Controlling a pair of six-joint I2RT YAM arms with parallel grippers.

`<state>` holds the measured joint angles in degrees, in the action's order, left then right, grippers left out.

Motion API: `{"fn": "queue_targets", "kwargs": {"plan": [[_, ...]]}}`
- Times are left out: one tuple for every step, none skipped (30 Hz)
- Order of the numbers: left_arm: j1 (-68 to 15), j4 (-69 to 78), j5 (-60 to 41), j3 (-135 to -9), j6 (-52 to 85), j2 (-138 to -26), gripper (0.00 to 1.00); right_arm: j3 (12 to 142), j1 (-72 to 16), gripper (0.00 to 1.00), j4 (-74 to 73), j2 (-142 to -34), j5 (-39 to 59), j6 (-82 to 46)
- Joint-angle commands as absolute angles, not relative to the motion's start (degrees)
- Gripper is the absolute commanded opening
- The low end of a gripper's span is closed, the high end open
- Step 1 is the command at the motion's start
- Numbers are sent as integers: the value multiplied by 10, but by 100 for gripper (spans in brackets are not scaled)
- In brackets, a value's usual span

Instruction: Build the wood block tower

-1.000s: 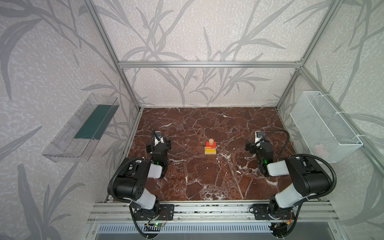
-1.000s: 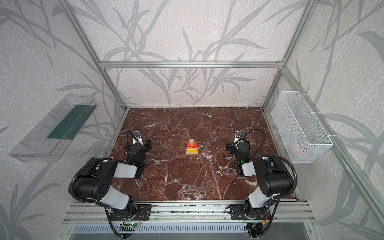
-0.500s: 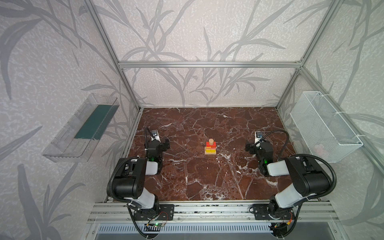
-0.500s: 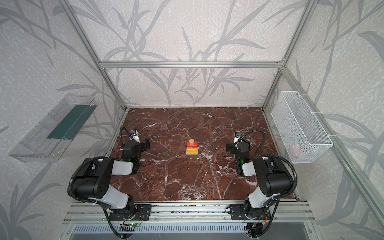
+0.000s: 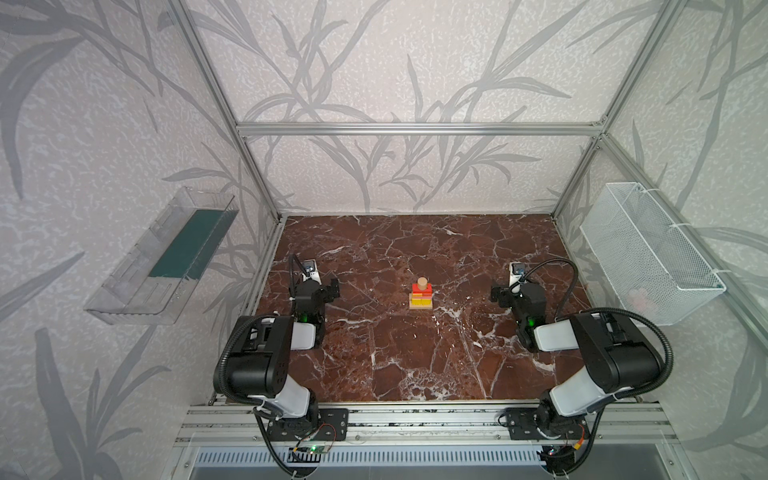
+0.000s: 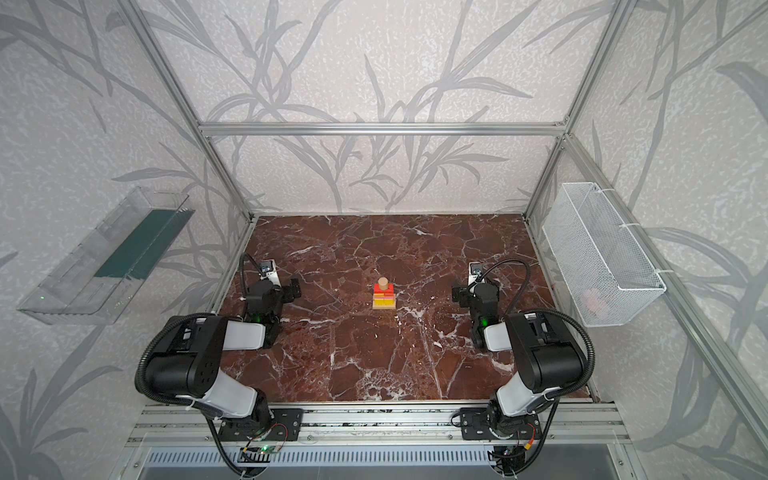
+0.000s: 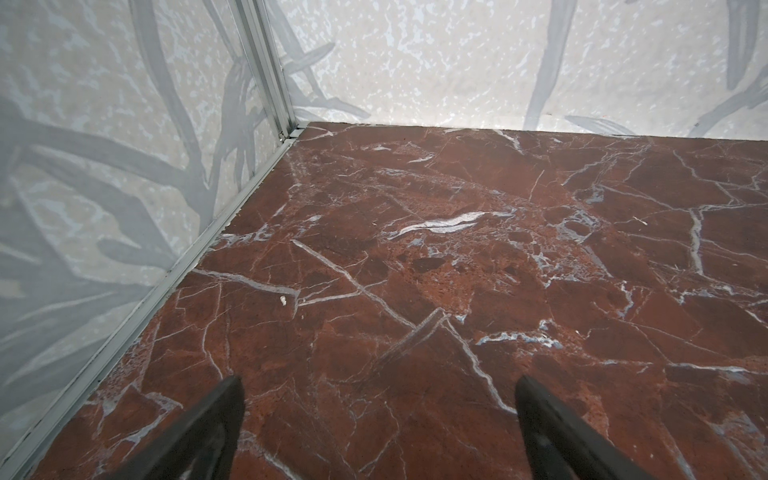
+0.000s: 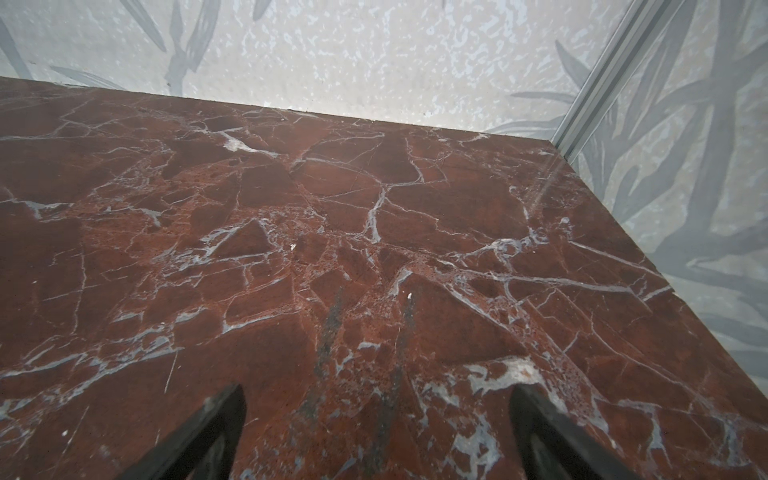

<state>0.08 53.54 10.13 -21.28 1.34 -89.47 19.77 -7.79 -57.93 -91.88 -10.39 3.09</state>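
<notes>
The tower (image 5: pixel 421 295) (image 6: pixel 384 296) stands alone in the middle of the red marble table (image 5: pixel 415 357) in both top views. It is a stack of wood blocks: a tan plank base, a yellow layer, orange and pink, red, and a tan cylinder (image 5: pixel 422 283) on top. My left gripper (image 5: pixel 316 286) (image 6: pixel 272 287) sits low near the table's left edge, well away from the tower. It is open, with bare marble between its fingers (image 7: pixel 378 390). My right gripper (image 5: pixel 517 291) (image 6: pixel 478 291) rests near the right edge, also open over bare marble (image 8: pixel 376 395). Neither wrist view shows the tower.
A clear plastic tray (image 5: pixel 162 257) with a green floor hangs on the left wall. A white wire basket (image 5: pixel 648 253) hangs on the right wall with something pale pink inside. Aluminium frame rails (image 7: pixel 199 249) line the table's edges beside both grippers.
My left gripper has drawn a little further left and back, away from the tower, and turned. The right arm and the tower have not moved.
</notes>
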Motion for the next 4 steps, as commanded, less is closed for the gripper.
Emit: {"fn": "queue_targets", "kwargs": {"plan": [[3,541,96,-216,17,-899,99,207,-76,99,-581,-912,-104,35],[3,541,96,-216,17,-900,99,207,-76,99,-581,-912,-104,35],[2,541,96,-216,17,-899,99,207,-76,99,-580,-911,-104,34],[3,541,96,-216,17,-899,99,208,-75,99,-579,-912,-104,34]]}}
